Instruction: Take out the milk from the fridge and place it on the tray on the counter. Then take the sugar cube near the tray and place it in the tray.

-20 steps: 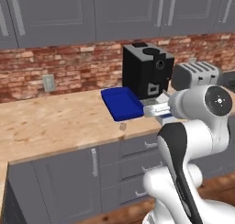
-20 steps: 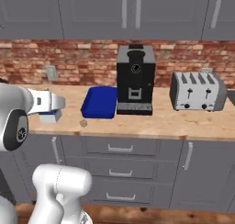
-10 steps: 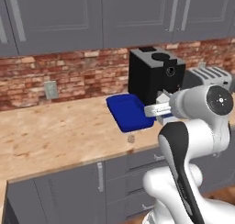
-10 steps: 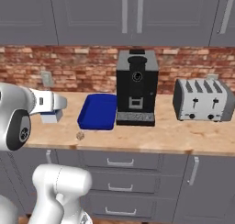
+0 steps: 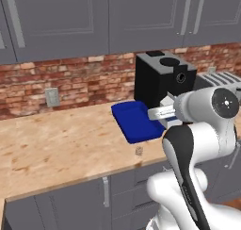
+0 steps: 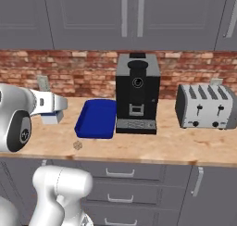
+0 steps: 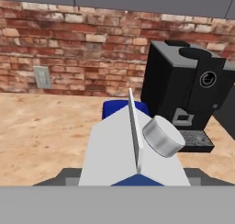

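My gripper (image 5: 165,115) is shut on the milk (image 7: 133,149), a small white carton with a gabled top and a round cap, held in the air in front of the counter (image 5: 56,149). From the right base view the milk (image 6: 52,116) hangs left of the dark blue tray (image 6: 96,118). The tray (image 5: 136,122) lies flat beside the coffee machine, just beyond the carton. The sugar cube (image 5: 139,151), a tiny tan lump, rests on the counter near the tray's front edge; it is the sugar cube (image 6: 77,145) in the right base view. The carton hides my fingertips. The fridge is out of view.
A black coffee machine (image 6: 137,93) stands right of the tray against the brick wall. A silver toaster (image 6: 206,107) sits further right. Grey upper cabinets hang above, and grey drawers (image 6: 120,188) run under the counter. A wall socket (image 5: 52,97) is at the left.
The whole picture has shifted, so the base has moved; the counter, tray and coffee machine now sit closer and lower in view. The gripper keeps its hold on the milk.
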### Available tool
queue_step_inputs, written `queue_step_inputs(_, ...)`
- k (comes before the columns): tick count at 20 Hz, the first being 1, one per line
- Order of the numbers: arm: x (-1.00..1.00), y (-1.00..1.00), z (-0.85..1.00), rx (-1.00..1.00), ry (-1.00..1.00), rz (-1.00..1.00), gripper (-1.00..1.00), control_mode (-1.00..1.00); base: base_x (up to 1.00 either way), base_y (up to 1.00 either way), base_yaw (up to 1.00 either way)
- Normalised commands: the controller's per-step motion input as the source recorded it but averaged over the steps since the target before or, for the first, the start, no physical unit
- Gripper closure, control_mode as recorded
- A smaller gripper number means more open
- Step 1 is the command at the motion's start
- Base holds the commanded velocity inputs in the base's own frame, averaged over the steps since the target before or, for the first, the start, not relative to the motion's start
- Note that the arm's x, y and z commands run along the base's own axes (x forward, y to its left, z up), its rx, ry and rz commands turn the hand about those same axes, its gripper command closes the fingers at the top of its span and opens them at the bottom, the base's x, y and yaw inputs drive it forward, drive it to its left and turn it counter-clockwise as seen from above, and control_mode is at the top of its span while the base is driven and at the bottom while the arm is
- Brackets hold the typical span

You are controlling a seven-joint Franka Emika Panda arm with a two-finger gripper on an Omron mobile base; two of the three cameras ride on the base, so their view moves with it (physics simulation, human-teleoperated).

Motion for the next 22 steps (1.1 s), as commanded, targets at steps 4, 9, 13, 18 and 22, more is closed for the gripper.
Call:
queue_step_inputs(4,0.0,0.0,0.0,0.0,0.0,0.0,1.0,1.0,0.38,-0.18,0.0)
queue_step_inputs(9,0.0,0.0,0.0,0.0,0.0,0.0,1.0,1.0,0.67,-0.01,0.0)
queue_step_inputs(13,0.0,0.0,0.0,0.0,0.0,0.0,1.0,1.0,0.24,0.0,0.0)
queue_step_inputs(18,0.0,0.0,0.0,0.0,0.0,0.0,1.0,1.0,0.06,-0.01,0.01)
queue_step_inputs(22,0.0,0.0,0.0,0.0,0.0,0.0,1.0,1.0,-0.11,-0.06,0.05)
